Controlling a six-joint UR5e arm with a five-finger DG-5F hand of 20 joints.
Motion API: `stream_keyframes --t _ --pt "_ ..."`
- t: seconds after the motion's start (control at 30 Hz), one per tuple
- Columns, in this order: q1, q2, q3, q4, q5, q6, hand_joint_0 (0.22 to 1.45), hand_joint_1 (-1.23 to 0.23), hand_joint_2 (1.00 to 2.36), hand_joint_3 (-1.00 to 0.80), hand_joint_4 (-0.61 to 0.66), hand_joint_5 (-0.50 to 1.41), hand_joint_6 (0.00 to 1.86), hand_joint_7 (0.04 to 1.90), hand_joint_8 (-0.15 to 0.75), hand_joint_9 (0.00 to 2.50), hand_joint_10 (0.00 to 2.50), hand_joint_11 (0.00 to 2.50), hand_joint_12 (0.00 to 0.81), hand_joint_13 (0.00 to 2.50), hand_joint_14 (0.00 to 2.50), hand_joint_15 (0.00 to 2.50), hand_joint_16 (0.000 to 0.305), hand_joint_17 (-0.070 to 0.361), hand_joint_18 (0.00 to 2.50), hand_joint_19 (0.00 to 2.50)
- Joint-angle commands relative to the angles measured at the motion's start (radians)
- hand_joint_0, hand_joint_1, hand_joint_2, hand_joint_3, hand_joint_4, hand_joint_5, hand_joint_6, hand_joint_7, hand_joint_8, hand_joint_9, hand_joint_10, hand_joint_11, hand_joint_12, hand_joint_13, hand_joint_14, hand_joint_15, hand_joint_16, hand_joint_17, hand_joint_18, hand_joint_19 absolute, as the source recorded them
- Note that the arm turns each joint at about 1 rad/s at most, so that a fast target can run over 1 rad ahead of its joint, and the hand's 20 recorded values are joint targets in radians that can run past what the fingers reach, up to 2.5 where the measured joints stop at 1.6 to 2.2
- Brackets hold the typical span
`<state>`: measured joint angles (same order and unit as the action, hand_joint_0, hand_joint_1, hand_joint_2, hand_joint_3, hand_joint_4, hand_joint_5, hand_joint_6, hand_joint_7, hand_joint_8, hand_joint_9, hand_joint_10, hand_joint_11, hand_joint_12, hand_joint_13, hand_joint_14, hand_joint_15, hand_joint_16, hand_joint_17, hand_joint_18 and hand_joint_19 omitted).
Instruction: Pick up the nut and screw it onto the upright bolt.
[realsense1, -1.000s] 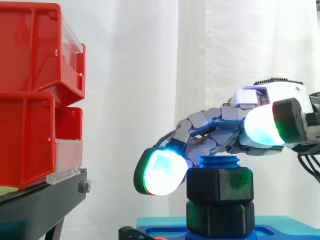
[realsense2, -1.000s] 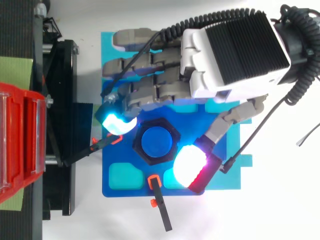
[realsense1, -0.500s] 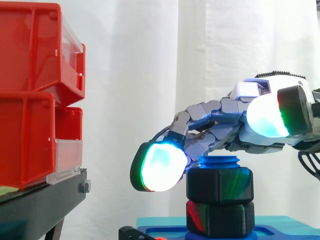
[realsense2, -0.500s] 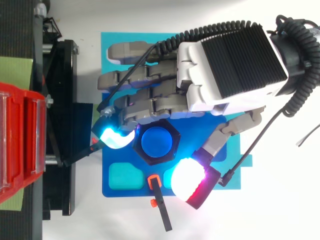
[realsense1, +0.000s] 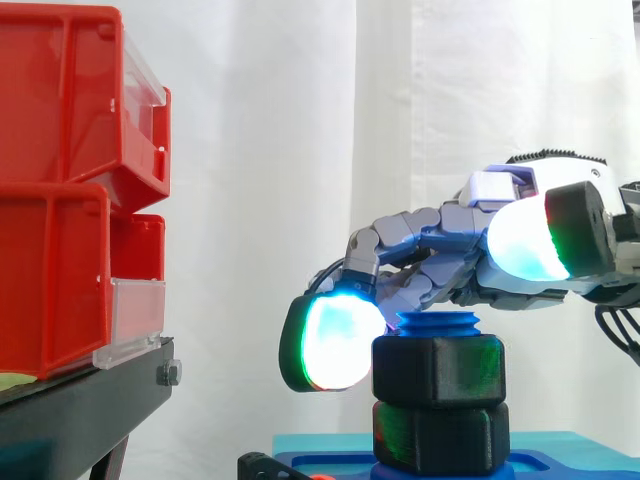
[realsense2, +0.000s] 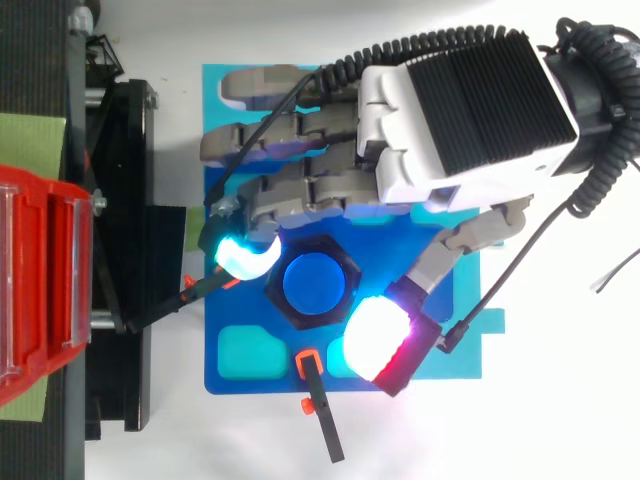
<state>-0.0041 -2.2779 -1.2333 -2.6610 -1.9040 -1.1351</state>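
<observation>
Black on blue: two hexagonal nuts, the upper nut over the lower nut, sit stacked on one upright blue threaded bolt, its shank hidden inside them. The robot hand is spread above; one glowing fingertip touches the upper nut's side, the thumb raised clear. Two red bins stand stacked one on the other at the left.

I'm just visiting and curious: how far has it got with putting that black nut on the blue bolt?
Done: the nut already sits on the upright bolt, whose blue tip shows above it. In hand: the hand hovers right over it, likely turning it. Left: possibly more turns; I cannot tell how tight it is.
</observation>
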Motion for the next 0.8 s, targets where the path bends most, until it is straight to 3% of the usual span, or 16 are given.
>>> stream_keyframes --t 0.0,0.33,0.77 --pt "-0.005 0.0 0.0 0.0 -0.001 0.0 0.48 -0.27 1.0 -0.5 0.27 -0.05 0.5 1.11 0.248 0.64 0.0 0.0 0.297 0.28 0.0 0.0 0.037 0.083 0.0 0.0" --pt "-0.019 0.0 0.0 0.004 -0.006 0.0 0.48 -0.21 1.0 -0.5 0.18 0.0 0.5 1.31 0.26 0.79 0.0 0.0 0.284 0.36 0.0 0.0 0.035 0.078 0.0 0.0" --pt "-0.025 0.0 0.0 0.006 -0.007 0.0 0.49 -0.22 1.0 -0.5 0.1 0.05 0.5 1.35 0.232 0.96 0.0 0.0 0.242 0.39 0.0 0.0 0.028 0.063 0.04 0.0"
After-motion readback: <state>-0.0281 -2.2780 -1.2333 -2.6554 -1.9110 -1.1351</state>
